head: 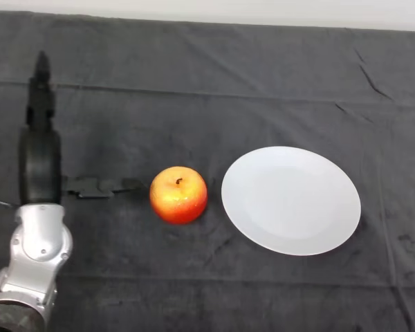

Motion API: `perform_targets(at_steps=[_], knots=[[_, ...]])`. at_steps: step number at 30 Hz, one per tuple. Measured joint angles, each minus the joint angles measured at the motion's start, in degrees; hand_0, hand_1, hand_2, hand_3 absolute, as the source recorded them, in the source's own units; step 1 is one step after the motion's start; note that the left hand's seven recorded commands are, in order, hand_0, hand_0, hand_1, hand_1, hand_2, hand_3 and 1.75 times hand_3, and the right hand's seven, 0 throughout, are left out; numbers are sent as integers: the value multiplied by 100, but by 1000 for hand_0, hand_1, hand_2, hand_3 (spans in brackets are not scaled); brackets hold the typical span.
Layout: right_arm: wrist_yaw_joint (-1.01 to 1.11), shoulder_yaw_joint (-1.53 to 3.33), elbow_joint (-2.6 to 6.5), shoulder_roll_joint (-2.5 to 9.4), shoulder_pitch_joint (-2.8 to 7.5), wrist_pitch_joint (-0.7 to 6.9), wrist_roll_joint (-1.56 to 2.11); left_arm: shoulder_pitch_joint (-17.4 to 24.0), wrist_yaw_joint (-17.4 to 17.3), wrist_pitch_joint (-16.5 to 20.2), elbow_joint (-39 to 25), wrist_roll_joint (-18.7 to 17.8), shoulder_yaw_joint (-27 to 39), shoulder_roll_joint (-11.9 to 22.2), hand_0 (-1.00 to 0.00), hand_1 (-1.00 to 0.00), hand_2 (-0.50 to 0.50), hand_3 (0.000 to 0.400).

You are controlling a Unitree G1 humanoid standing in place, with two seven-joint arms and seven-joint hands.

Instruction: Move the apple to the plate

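- Left hand: black, at the left of the table; fingers straight, reaching toward the far side, thumb stretched right toward the apple, holding nothing.
- Apple: red-yellow, stem up, on the dark cloth, just left of the plate.
- Plate: white, bare, right of centre.

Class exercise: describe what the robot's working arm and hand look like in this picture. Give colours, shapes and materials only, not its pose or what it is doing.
The left arm is a silver-grey, rounded metal-looking casing with small dark screw holes on its side. Beyond it comes a glossy black, oblong wrist section. The left hand is black throughout, with thick, blocky fingers and a thumb built of chunky segments. No markings or labels show on it.
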Motion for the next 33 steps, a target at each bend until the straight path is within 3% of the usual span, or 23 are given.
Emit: perform_targets(at_steps=[17,31,32,33], knots=[[0,2,0,1,-3,0,1,-16,-68,53,88,-63,-971,-114,0,0,0,0],[0,1,1,-1,-6,0,1,-295,-75,49,1186,-67,-1229,-200,0,0,0,0],[0,2,2,-1,-6,0,1,-334,-73,47,1211,-67,-1236,-202,-55,0,-27,22],[0,1,2,-1,-6,0,1,-403,-68,41,1268,-66,-1245,-203,-467,0,-233,187]])
